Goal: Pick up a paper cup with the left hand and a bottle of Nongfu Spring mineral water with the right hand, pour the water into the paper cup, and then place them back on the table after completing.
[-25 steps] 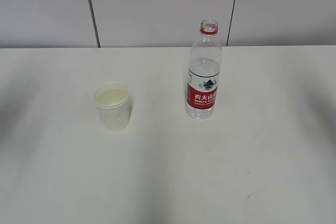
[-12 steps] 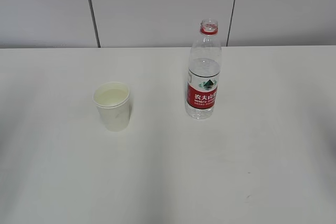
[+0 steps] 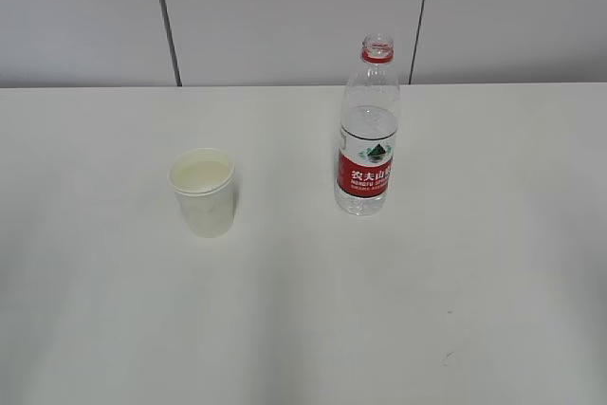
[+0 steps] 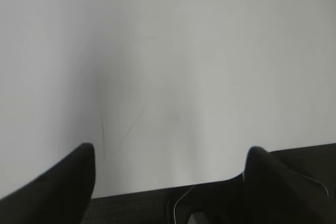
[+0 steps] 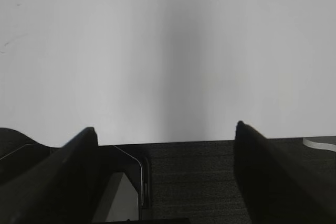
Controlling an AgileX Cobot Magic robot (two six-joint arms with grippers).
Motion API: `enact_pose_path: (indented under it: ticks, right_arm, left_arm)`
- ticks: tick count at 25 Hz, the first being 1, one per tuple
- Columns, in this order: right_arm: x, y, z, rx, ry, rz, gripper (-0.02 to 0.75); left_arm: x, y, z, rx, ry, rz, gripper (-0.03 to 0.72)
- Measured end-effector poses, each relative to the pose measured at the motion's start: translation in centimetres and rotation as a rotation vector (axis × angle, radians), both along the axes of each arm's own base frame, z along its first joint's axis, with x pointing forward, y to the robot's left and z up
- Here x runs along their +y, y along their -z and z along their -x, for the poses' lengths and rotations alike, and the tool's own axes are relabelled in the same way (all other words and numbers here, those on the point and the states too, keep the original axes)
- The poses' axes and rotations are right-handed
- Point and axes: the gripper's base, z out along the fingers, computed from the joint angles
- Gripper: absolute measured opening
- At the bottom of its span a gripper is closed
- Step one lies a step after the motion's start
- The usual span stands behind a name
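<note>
A white paper cup (image 3: 202,192) stands upright on the white table (image 3: 303,310), left of centre, empty. An uncapped Nongfu Spring bottle (image 3: 368,130) with a red label stands upright to its right, partly filled with clear water. Neither arm shows in the exterior view. My left gripper (image 4: 170,153) is open and empty over the table's near edge. My right gripper (image 5: 165,129) is open and empty, also over the near edge. Cup and bottle are out of both wrist views.
A light grey panelled wall (image 3: 285,16) runs behind the table. Dark floor and a thin white cable (image 4: 181,203) lie below the table's front edge in the left wrist view; a grey block (image 5: 118,198) shows in the right wrist view.
The faint shadows at the left and right edges of the table have moved down toward the near corners and grown fainter. Cup and bottle have not moved.
</note>
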Motion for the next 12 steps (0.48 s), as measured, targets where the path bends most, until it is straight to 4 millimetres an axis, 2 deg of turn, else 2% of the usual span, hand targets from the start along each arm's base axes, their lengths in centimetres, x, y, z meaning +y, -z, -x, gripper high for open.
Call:
enact_pose_path:
  ticks: [6,12]
  right_arm:
    - [0.3,2.3,1.1,0.037,-0.011,-0.016,0.588]
    - [0.9,1.9,2.1,-0.037,-0.077,-0.004,0.588]
  left_arm:
    - [-0.3,-0.7,2.9,-0.122,0.008,0.019,0.531]
    - [-0.4,-1.2,6.5,-0.333,0.011,0.012,0.512]
